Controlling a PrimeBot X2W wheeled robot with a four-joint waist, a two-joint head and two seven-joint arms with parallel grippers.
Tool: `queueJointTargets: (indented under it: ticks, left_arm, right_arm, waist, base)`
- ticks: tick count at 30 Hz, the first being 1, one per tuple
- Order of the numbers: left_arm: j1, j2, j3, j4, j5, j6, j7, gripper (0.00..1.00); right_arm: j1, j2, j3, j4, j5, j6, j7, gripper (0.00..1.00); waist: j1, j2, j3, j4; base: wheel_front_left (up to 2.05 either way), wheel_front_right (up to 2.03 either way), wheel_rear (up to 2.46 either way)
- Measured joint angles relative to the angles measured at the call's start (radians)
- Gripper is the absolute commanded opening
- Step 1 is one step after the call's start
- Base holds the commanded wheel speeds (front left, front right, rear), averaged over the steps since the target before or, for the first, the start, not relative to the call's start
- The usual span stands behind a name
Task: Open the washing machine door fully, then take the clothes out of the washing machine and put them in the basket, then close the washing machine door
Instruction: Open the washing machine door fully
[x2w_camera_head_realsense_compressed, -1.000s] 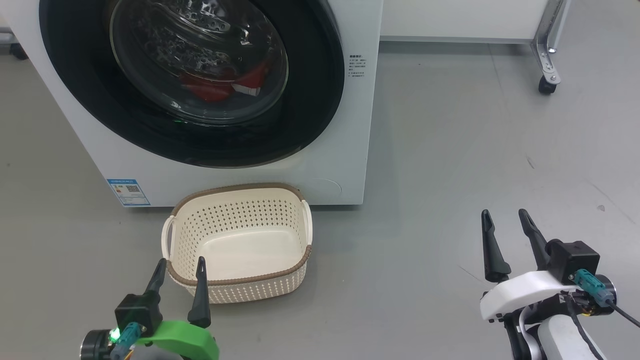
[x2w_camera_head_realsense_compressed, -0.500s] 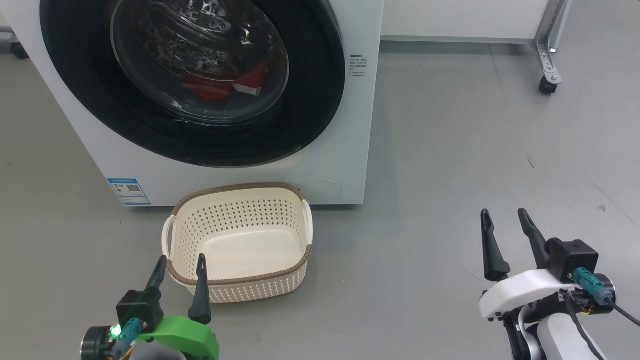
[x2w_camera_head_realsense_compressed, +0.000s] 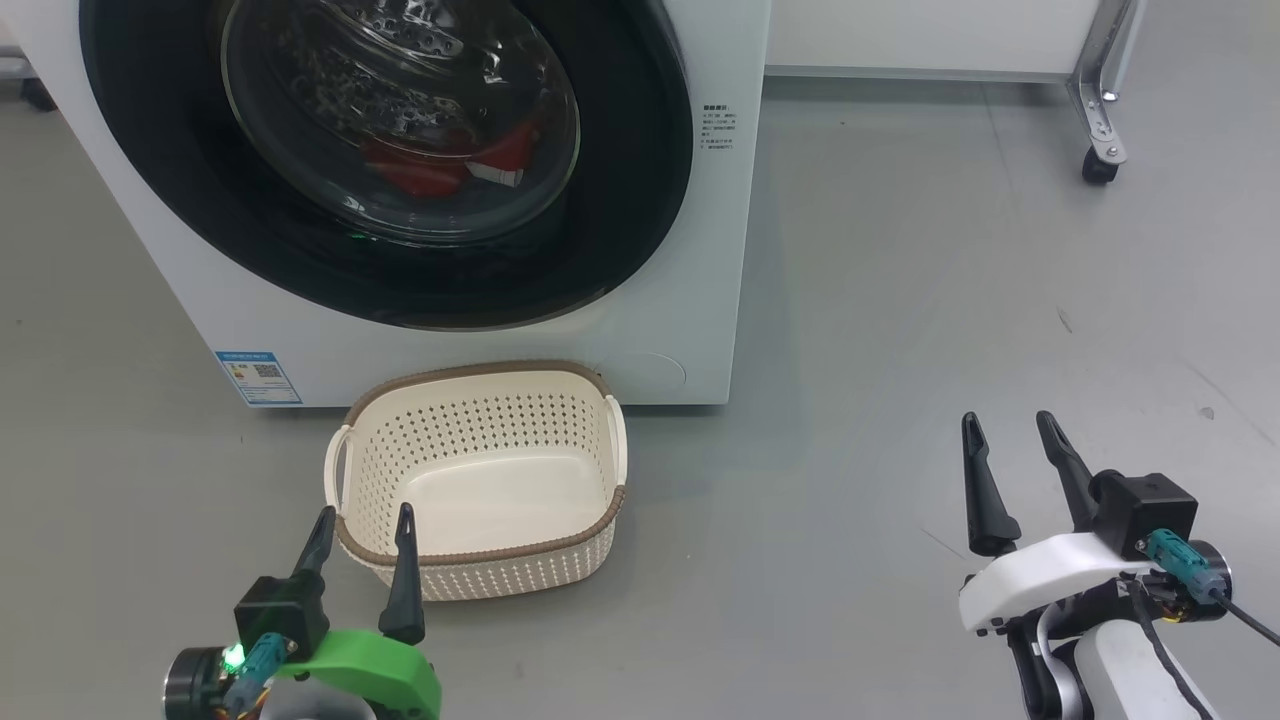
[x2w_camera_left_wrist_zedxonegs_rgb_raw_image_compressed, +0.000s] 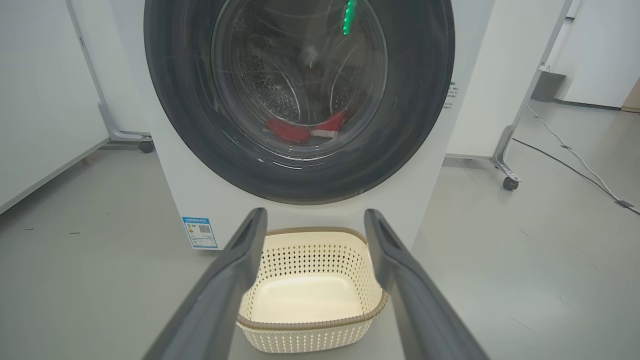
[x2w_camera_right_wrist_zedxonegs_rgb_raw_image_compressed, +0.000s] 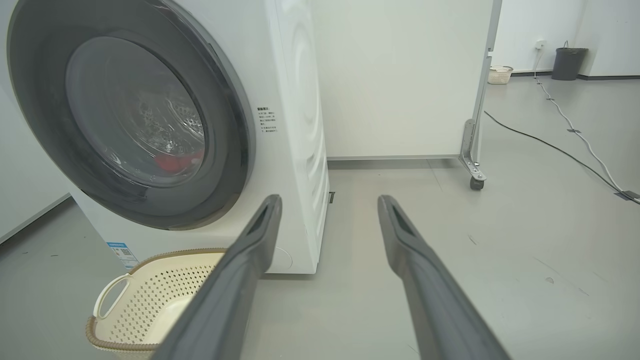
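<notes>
washing machine (x2w_camera_head_realsense_compressed: 715, 300): white front-loader, far left, on the floor (x2w_camera_head_realsense_compressed: 900, 300). washing machine door (x2w_camera_head_realsense_compressed: 630, 200): glossy black ring around bulging clear glass, flush to the cabinet, so shut and step one not begun. Can't tell where the handle or hinge sits.

basket (x2w_camera_head_realsense_compressed: 520, 575): cream, perforated, brown rim, empty. It's just near of the machine's foot, under the door's lower edge, probably so the carry from the drum is short. It may foul the door swing.

Left tool (x2w_camera_head_realsense_compressed: 365, 515): fingers spread wide, nothing held, hanging at the basket's near left corner. Right tool (x2w_camera_head_realsense_compressed: 1007, 420): same wide spread, empty, well right of the machine over bare floor. Both look parked clear of the door.

clothes (x2w_camera_head_realsense_compressed: 415, 180): bright red with a white band, low in the drum behind the glass.
</notes>
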Motion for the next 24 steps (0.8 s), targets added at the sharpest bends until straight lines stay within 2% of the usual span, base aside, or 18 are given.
queueJointTargets:
  ticks: [13,20,21,22,23,24]
  left_arm:
    - [-0.049,0.0,-0.033,-0.054,-0.002,0.0,0.0,1.0]
    - [-0.093,0.0,-0.073,-0.088,-0.013,0.003,-0.001,1.0]
    - [-0.1,0.0,-0.078,-0.093,-0.013,0.003,-0.001,1.0]
    - [-0.107,0.0,-0.083,-0.097,-0.013,0.003,-0.001,1.0]
    - [-0.114,0.0,-0.09,-0.101,-0.013,0.003,-0.001,1.0]
    - [-0.122,0.0,-0.096,-0.106,-0.013,0.003,-0.001,1.0]
  right_arm:
    - [-0.057,-0.033,-0.013,-0.043,-0.001,0.002,0.0,1.0]
    - [-0.162,-0.085,-0.046,-0.093,-0.012,0.009,0.001,1.0]
    - [-0.18,-0.091,-0.052,-0.1,-0.012,0.01,0.002,0.72]
    - [-0.197,-0.097,-0.054,-0.107,-0.012,0.014,0.002,0.33]
    - [-0.215,-0.102,-0.056,-0.115,-0.012,0.02,0.005,0.0]
    - [-0.235,-0.105,-0.059,-0.125,-0.01,0.027,0.005,0.0]
  waist:
    - [0.0,0.0,0.078,0.01]
    - [0.0,0.0,0.157,0.025]
    - [0.0,0.0,0.17,0.027]
    - [0.0,0.0,0.182,0.03]
    - [0.0,0.0,0.195,0.032]
    - [0.0,0.0,0.209,0.035]
  base:
    - [0.0,0.0,0.0]
    - [0.0,0.0,0.0]
    - [0.0,0.0,0.0]
    - [0.0,0.0,0.0]
    - [0.0,0.0,0.0]
    - [0.0,0.0,0.0]
